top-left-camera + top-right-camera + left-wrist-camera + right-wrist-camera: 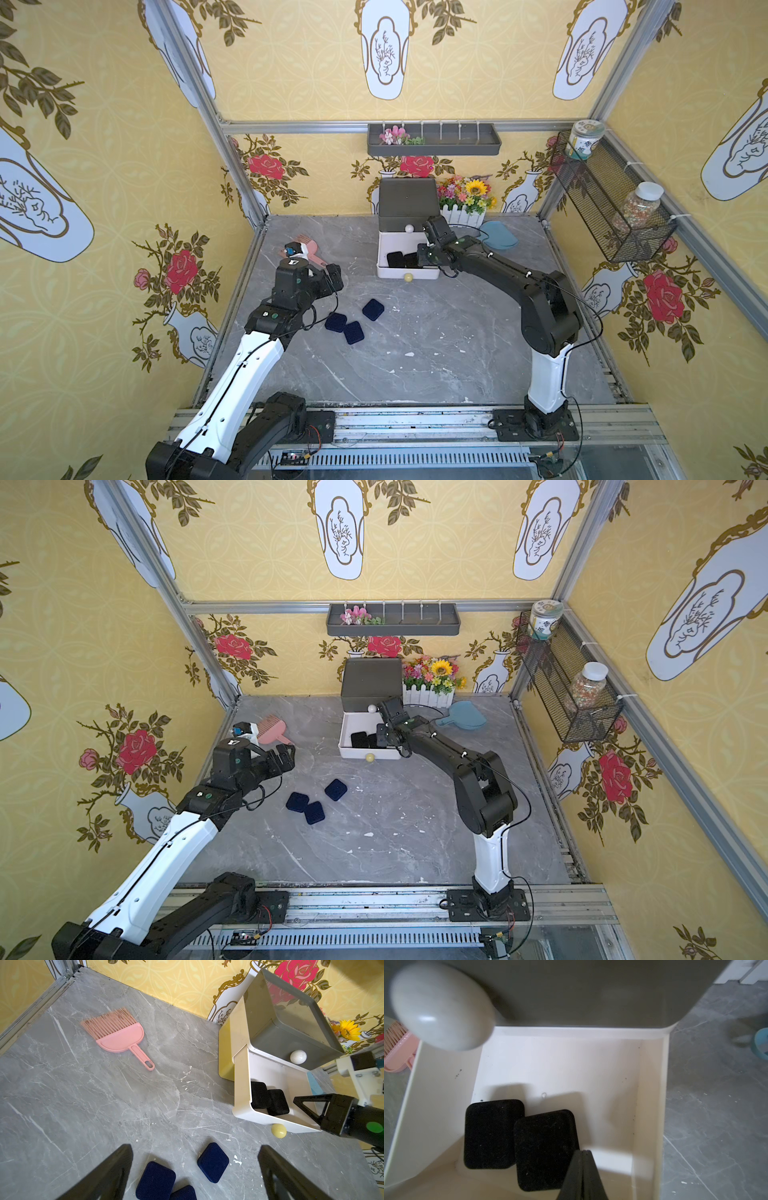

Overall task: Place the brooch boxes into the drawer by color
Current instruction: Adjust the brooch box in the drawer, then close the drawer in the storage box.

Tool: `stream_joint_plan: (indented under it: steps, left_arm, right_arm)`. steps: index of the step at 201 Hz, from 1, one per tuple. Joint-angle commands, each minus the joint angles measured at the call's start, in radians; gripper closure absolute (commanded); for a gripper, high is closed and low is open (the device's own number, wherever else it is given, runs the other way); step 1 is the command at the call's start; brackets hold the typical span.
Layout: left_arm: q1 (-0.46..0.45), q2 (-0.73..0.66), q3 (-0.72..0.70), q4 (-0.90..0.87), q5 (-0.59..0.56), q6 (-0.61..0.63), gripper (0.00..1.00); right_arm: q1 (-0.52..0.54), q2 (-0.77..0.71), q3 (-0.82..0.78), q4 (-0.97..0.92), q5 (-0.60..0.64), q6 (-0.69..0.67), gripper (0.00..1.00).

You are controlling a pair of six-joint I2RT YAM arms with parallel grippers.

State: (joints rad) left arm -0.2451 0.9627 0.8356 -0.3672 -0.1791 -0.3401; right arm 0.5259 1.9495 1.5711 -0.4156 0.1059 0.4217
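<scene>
Marble tabletop [716, 1105]; one black brooch box [544, 1147] partly behind right pincer [583, 1153]

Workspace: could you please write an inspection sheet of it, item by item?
Surface: grey marble table, some white specks, no spill.
Job's things: three navy boxes on the table; two black boxes in the open white drawer of the chest; red boxes not seen.
Clutter: pink brush, blue dustpan, flower pot.
End effectors: left end effector open, near the navy boxes; right end effector shut, empty, tip inside the white drawer.
Cables: black cables along both arms, loose wires at the base rail.
Surroundings: wall tray with flowers, wire basket with two jars, yellow floral walls.
</scene>
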Motion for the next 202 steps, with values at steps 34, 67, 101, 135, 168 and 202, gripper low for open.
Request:
stream_joint_plan:
  steps: [34,67,101,135,168,202]
  left_arm:
    - [0.001,-0.03,-0.036,0.047,-0.03,-0.009,0.0]
    - [0.011,-0.155,-0.147,0.196,-0.005,-0.023,0.0]
    - [0.026,-0.114,-0.119,0.162,0.038,-0.031,0.0]
    - [0.026,-0.078,-0.076,0.116,0.024,-0.052,0.0]
    - [0.026,-0.086,-0.076,0.122,0.05,-0.03,0.0]
    - [0.026,-0.104,-0.088,0.132,0.054,-0.013,0.0]
  right_arm:
    - [0.055,-0.174,-0.094,0.111,0.057,-0.031,0.61]
    - [0.086,-0.296,-0.229,0.197,-0.018,0.022,0.43]
    - [0.088,-0.397,-0.475,0.396,-0.161,0.217,0.38]
    - [0.089,-0.431,-0.644,0.592,-0.205,0.353,0.36]
    - [0.089,-0.357,-0.629,0.633,-0.22,0.377,0.38]
    - [0.082,-0.265,-0.589,0.669,-0.207,0.391,0.46]
